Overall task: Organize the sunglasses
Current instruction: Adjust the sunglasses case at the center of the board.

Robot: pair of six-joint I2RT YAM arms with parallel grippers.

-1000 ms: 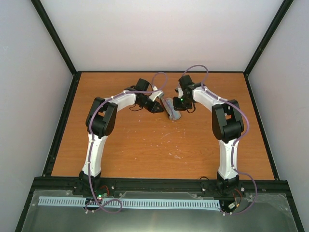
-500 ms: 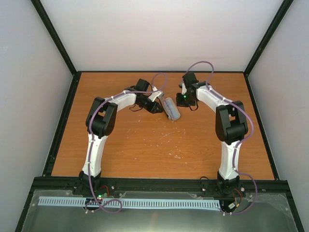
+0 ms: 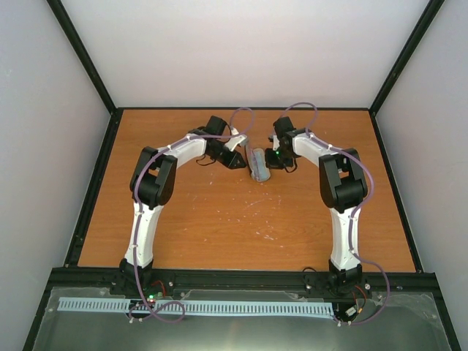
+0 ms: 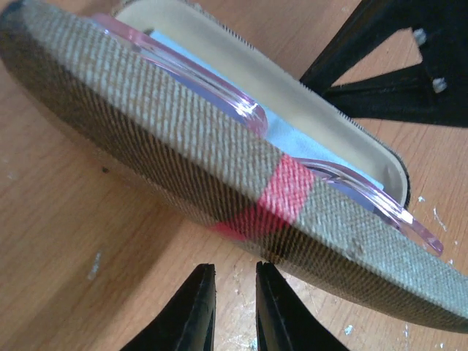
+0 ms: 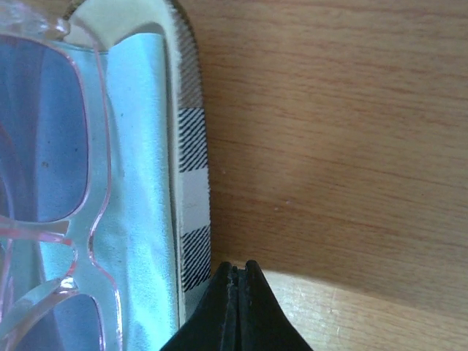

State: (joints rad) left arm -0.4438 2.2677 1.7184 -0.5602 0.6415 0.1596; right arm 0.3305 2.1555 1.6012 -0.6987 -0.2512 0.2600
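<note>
1. Thin translucent pink sunglasses lie inside an open grey-tan woven oblong case with a red band, on a pale blue cloth. The case sits toward 12 o'clock on the orange wooden tabletop.
2. In the top view the case's long axis runs roughly 12 to 6 o'clock. The left hand is at its 9 o'clock and the right hand at its 3 o'clock.
3. Left hand: fingers a slit apart, gripping nothing.
4. Right hand: closed, empty, tips at the case rim; contact cannot be told. It looks the nearer hand.
</note>
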